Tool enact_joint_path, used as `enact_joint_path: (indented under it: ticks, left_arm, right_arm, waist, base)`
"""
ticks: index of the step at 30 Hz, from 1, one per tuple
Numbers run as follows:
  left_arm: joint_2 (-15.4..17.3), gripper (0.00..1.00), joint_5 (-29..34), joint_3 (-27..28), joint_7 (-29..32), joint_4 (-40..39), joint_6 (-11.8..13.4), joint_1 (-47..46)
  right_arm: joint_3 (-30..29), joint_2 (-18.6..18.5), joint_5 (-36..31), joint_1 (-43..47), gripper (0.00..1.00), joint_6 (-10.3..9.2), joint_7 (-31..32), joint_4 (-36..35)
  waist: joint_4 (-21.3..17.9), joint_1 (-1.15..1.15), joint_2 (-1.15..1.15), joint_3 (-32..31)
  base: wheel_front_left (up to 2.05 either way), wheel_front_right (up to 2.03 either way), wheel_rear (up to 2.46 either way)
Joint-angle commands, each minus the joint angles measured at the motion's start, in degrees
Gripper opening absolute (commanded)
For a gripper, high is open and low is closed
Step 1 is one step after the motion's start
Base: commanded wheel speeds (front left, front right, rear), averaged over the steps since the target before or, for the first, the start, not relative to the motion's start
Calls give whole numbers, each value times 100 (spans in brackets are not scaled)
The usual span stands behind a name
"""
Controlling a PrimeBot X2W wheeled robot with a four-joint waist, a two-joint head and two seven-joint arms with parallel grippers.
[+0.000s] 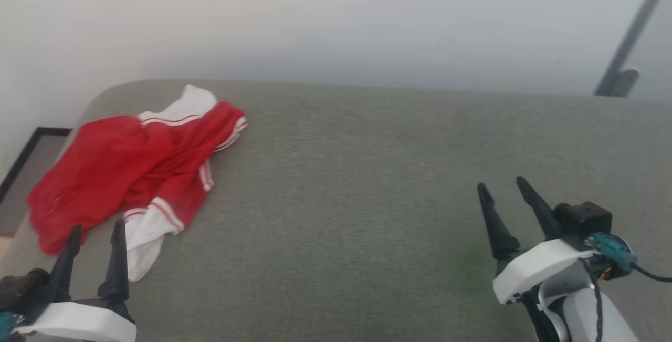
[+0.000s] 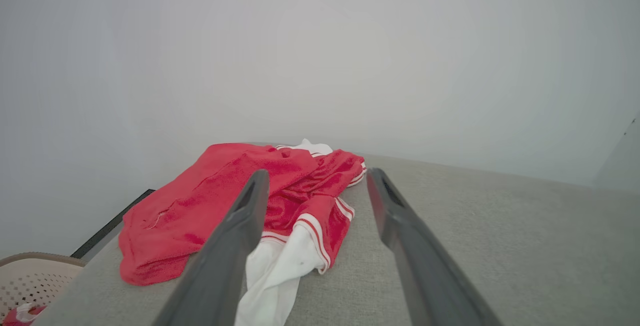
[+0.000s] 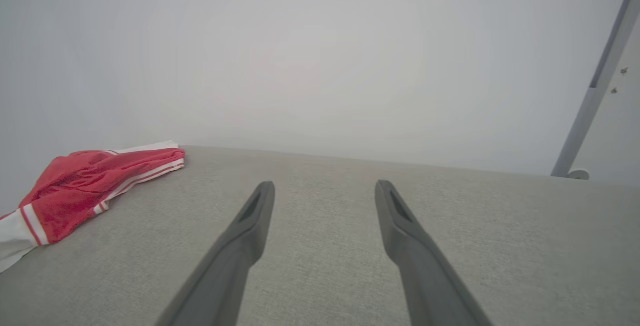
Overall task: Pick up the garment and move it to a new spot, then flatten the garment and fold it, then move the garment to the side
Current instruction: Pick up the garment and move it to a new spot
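- Nearest, at 7 o'clock in the head view: left gripper (image 1: 98, 225) on a white housing, long dark jaws released and spread wide, nothing between them.
- At 4 o'clock in the same view: right gripper (image 1: 500, 183), jaws likewise released and wide, empty, over bare cloth well apart from the shirt.
- Just beyond the left gripper (image 2: 317, 173) in the left wrist view: a white sleeve end running under the 7 o'clock jaw; not touching, the jaw is well above it.
- At 9 to 10 o'clock in the head view: the garment (image 1: 121, 168), a bright red thin-fabric shirt with white sleeve ends and narrow red-and-white stripes, crumpled in a heap near the left edge of the table.
- Same garment (image 2: 200, 211) straight ahead of the left jaws, and at 9 o'clock (image 3: 75, 186) from the right gripper (image 3: 325, 184).
- Under everything: a wide grey fabric-covered table (image 1: 367, 200) with a rounded far-left corner.
- At 8 o'clock in the left wrist view, below the table edge: a beige perforated plastic basket (image 2: 30, 281).
- Farthest: a plain white wall (image 1: 336, 16), with a slanted grey metal pole (image 1: 630, 32) at 2 o'clock.
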Motion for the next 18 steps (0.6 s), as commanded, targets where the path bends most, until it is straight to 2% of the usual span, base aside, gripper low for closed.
enact_joint_path:
  ticks: [1, 11, 18]
  left_arm:
    - [27, 100, -31, 12, -26, 4, -11, -36]
    - [61, 100, -162, -16, -26, 73, -11, 134]
    - [58, 100, -257, -97, -20, 108, -11, 157]
  right_arm:
    - [72, -12, 50, -63, 100, 0, 11, 37]
    - [494, -14, 177, -217, 100, 0, -29, 225]
    - [559, -31, 225, -230, 100, 0, -97, 336]
  waist:
    - [244, 0, 0, -80]
    - [1010, 0, 0, -256]
    - [1309, 0, 0, -290]
  base:
    - [0, 0, 0]
    - [0, 0, 0]
    - [0, 0, 0]
